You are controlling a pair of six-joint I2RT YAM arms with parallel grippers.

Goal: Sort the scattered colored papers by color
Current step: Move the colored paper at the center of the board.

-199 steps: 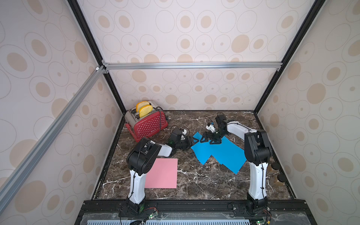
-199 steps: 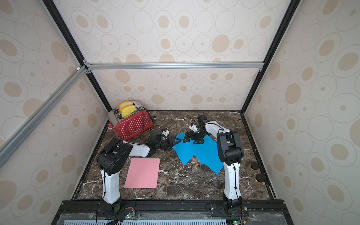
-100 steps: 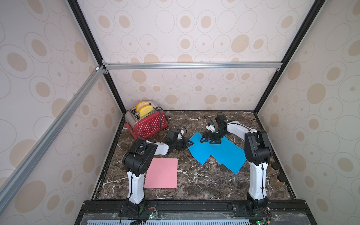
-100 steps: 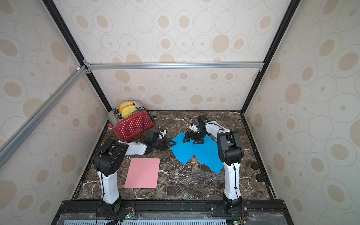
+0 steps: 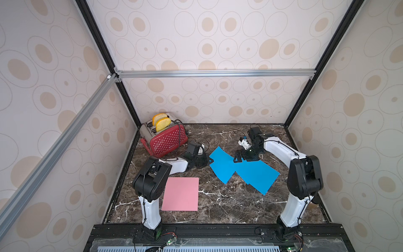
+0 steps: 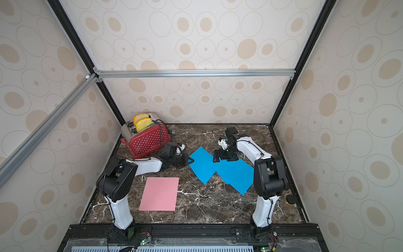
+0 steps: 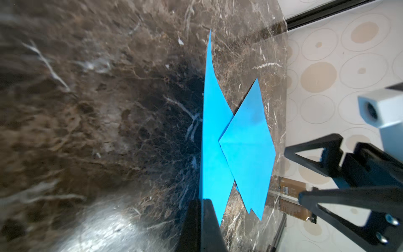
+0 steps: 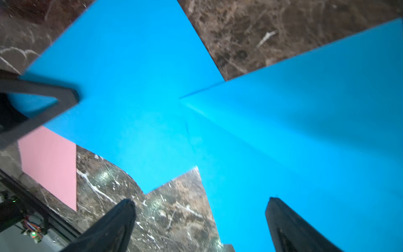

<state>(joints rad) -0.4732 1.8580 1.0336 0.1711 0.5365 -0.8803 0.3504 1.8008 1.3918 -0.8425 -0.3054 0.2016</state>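
Three bright blue papers overlap at the table's middle right: one toward the left (image 5: pixel 222 167) (image 6: pixel 201 167) and two, nearly stacked, toward the right (image 5: pixel 258 176) (image 6: pixel 236 176). A pink paper (image 5: pixel 180 194) (image 6: pixel 160 194) lies flat near the left arm's base. My left gripper (image 5: pixel 210 161) (image 6: pixel 190 161) is shut on the left blue paper's edge; in the left wrist view its fingertips (image 7: pixel 201 205) pinch that sheet (image 7: pixel 212 141). My right gripper (image 5: pixel 242 158) (image 6: pixel 220 158) (image 8: pixel 200 209) hangs open over the blue sheets (image 8: pixel 130 87), nothing between its fingers.
A red toaster (image 5: pixel 168 140) (image 6: pixel 149 141) with two toast slices stands at the back left, its cable trailing beside the left arm. Patterned walls close in the dark marble table (image 5: pixel 218 207) on three sides.
My left gripper has closed on the edge of the left blue paper. The right arm has moved up and sideways, and the pink paper has stayed where it was.
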